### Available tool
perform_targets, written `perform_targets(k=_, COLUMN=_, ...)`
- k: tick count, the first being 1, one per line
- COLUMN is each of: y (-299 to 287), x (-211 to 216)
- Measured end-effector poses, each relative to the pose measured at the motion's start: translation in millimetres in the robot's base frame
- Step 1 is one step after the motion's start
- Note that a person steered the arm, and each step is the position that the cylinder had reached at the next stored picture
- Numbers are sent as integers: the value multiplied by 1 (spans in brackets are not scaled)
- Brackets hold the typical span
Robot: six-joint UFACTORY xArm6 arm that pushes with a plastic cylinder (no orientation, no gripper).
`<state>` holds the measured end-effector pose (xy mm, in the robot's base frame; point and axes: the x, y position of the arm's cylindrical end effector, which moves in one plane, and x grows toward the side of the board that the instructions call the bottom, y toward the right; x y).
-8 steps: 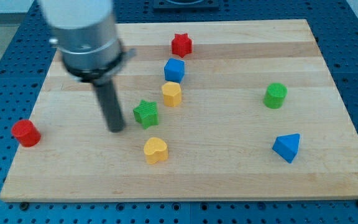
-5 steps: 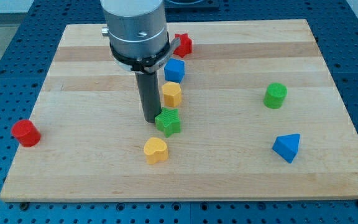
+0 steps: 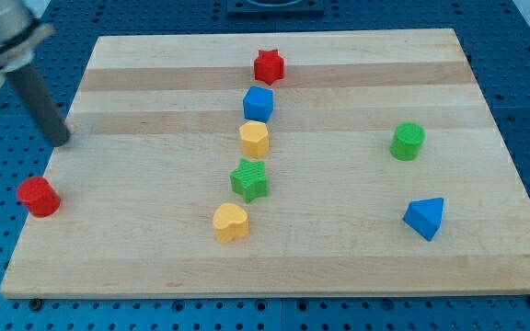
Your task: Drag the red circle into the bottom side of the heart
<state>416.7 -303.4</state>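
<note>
Red was the colour that mattered: the red circle (image 3: 38, 196) sat at the far left of the frame, on the left edge of the wooden table (image 3: 339, 267), well apart from the yellow heart (image 3: 230, 222) in the lower middle. To do this step well, I judged the rod should come round to the circle's left side and push it rightward on a slightly downward line, so it arrives beneath the heart without nudging the heart or the green star (image 3: 249, 179) just above it. My tip (image 3: 59, 142) stood at the upper left, above and slightly right of the circle, not touching it, the rod leaning up toward the corner. The tool was a plain rod with no jaws to open or close.
</note>
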Motion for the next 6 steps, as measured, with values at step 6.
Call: perform_targets(k=6, y=0, x=125)
